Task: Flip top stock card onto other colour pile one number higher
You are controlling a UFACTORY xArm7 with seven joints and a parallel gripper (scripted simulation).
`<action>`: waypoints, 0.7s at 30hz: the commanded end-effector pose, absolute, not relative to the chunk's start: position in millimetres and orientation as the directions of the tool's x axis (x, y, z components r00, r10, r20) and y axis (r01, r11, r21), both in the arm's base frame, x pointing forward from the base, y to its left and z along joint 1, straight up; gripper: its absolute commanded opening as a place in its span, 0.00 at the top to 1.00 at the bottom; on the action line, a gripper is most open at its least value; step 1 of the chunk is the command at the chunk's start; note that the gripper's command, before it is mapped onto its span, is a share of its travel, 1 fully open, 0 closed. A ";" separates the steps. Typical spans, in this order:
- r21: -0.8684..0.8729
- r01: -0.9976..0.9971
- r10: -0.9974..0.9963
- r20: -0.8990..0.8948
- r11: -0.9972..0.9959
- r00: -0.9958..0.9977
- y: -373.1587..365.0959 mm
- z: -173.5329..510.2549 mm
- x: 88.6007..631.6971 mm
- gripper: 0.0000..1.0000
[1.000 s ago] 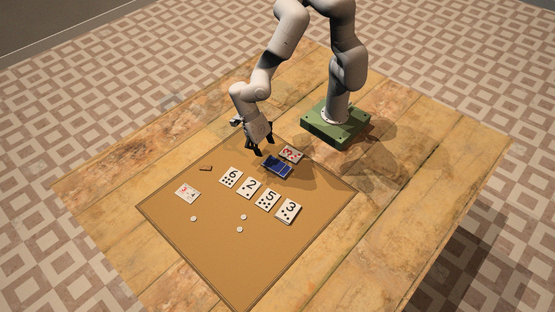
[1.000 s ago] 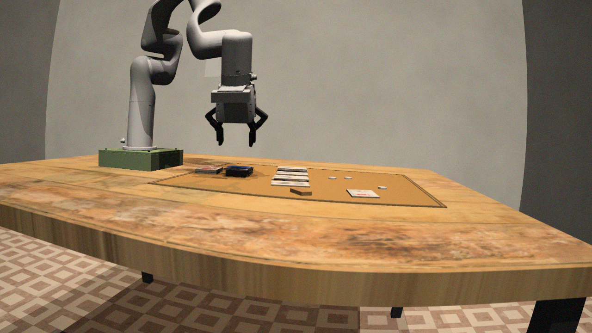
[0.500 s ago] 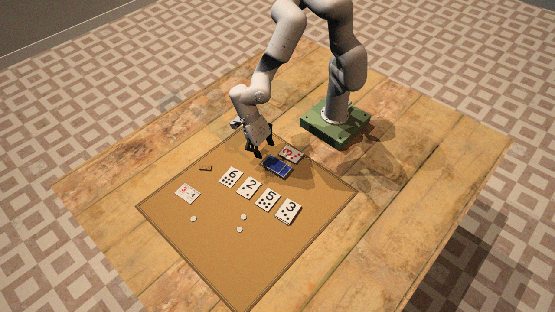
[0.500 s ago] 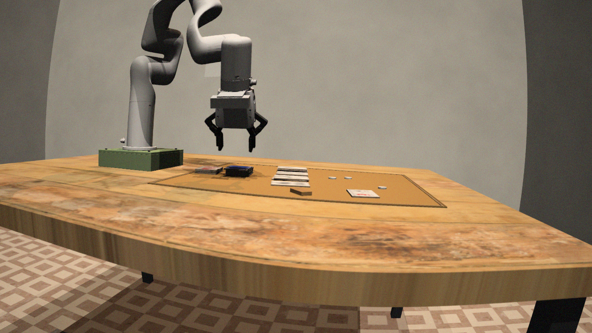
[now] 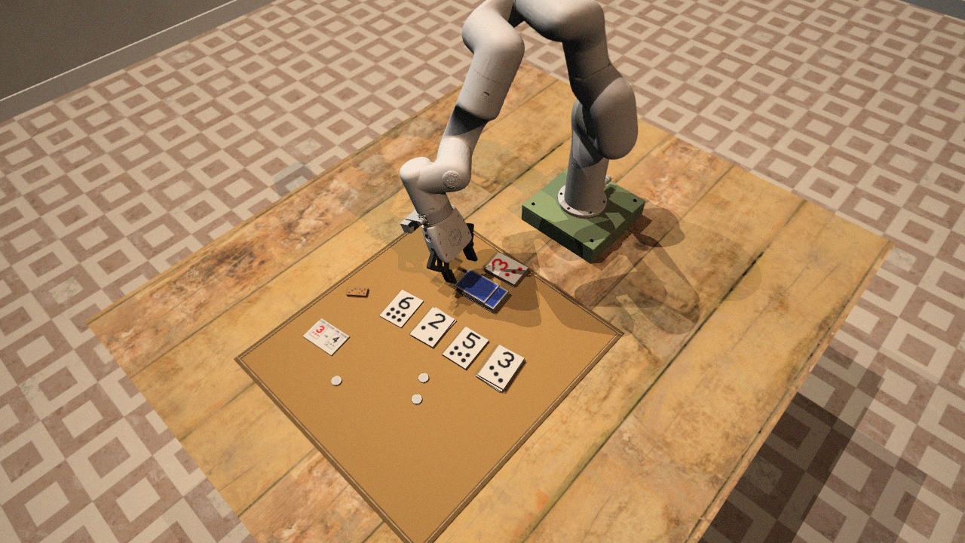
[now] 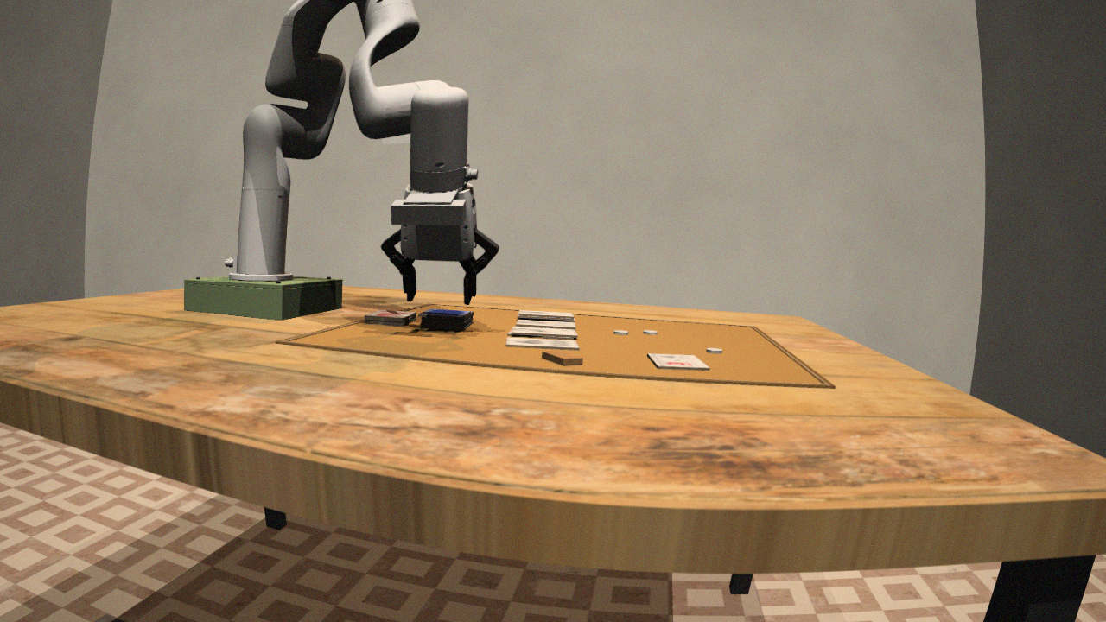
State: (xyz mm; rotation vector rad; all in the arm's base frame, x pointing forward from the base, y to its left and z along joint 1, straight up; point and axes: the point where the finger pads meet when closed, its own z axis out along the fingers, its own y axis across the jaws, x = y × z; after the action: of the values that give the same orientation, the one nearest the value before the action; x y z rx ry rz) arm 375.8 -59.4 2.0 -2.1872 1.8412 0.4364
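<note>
The face-down stock (image 5: 482,289) (image 6: 446,318) is a small stack of blue-backed tiles at the far part of the brown mat (image 5: 418,458) (image 6: 765,367). My gripper (image 5: 453,265) (image 6: 437,295) is open and empty and hangs a little above the stock, its fingers pointing down. A face-up red 3 (image 5: 506,268) (image 6: 390,316) lies beside the stock toward the robot base. Four piles stand in a row, all with black tops: 6 (image 5: 401,308), 2 (image 5: 432,326), 5 (image 5: 465,347) and 3 (image 5: 500,367). In the exterior view the row (image 6: 543,329) shows edge-on.
A small reference card (image 5: 326,335) (image 6: 677,361) printed with a red 3 and a black 4 lies at the mat's left. A little brown block (image 5: 356,291) (image 6: 562,357) and three white discs (image 5: 335,381) (image 5: 423,377) (image 5: 416,399) lie on the mat. The green robot base (image 5: 583,216) (image 6: 263,295) stands behind.
</note>
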 end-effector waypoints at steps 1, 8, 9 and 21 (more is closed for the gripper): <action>0.000 -0.985 -0.911 -0.380 -0.171 0.158 -59.9 -3.3 377.2 0.13; 0.000 -0.985 -0.911 -0.380 -0.171 0.158 -59.9 -9.0 377.2 0.13; 0.000 -0.985 -0.911 -0.380 -0.171 0.158 -59.9 -9.3 377.2 0.13; 0.000 -0.985 -0.911 -0.380 -0.171 0.158 -59.9 -9.6 377.2 0.13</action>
State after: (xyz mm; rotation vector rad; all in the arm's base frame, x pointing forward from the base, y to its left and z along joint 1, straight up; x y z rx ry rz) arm 375.8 -59.4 -10.7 -2.1871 1.8412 0.4370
